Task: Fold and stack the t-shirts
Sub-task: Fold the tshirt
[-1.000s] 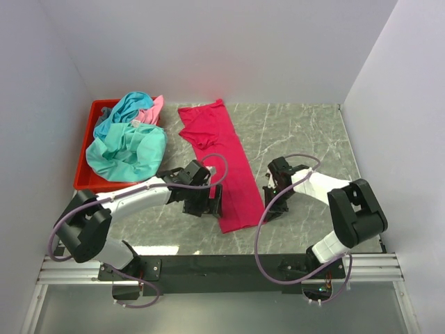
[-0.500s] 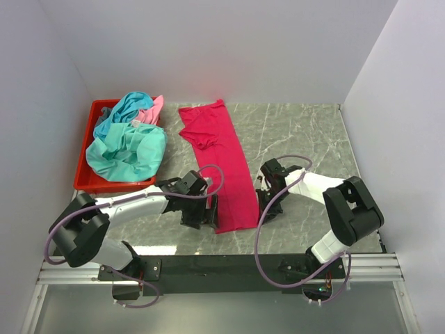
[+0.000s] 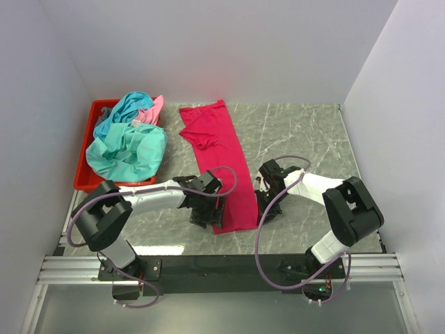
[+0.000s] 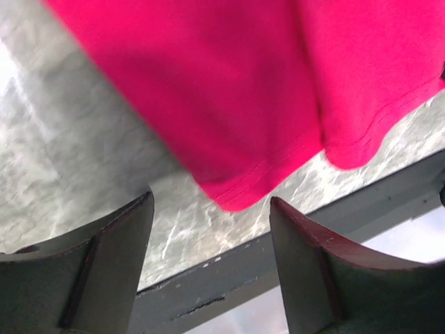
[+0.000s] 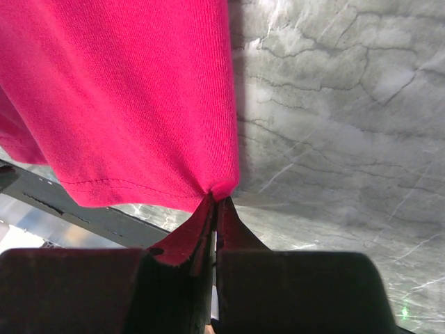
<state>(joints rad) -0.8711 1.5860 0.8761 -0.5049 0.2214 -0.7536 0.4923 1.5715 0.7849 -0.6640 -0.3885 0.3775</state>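
Magenta cloth takes up the middle of the top view. The magenta shirt (image 3: 221, 163) lies as a long narrow strip on the counter (image 3: 306, 132), running from 12 o'clock down toward 6, with its hem nearest the arm bases. At 10 o'clock the red bin (image 3: 85, 182) holds a loose heap of a teal shirt (image 3: 128, 153) and a pink shirt (image 3: 154, 108), neither folded yet. The left claw (image 3: 211, 212) sits at the hem's 9 o'clock corner and the right claw (image 3: 262, 209) at its 3 o'clock corner. Over the last second both have closed in on the hem from either side. The right one has slid inward until it meets the cloth edge, and the left arm has swung its elbow round.

From the left wrist, the left claw (image 4: 210, 204) is spread wide. One hem corner of the magenta shirt (image 4: 243, 90) hangs just above the gap and is not gripped, with the counter (image 4: 83, 160) bare beneath.

From the right wrist, the right claw (image 5: 216, 202) is pinched tight on the other hem corner of the magenta shirt (image 5: 125, 104), and the cloth bunches to a point at the tips. The counter (image 5: 334, 104) shows at 3 o'clock.

One corner is therefore secured and the other is not. I judge that the crosswise fold, hem toward collar, is being set up and needs the left side to close first. Lifting on one corner alone would likely skew the strip.
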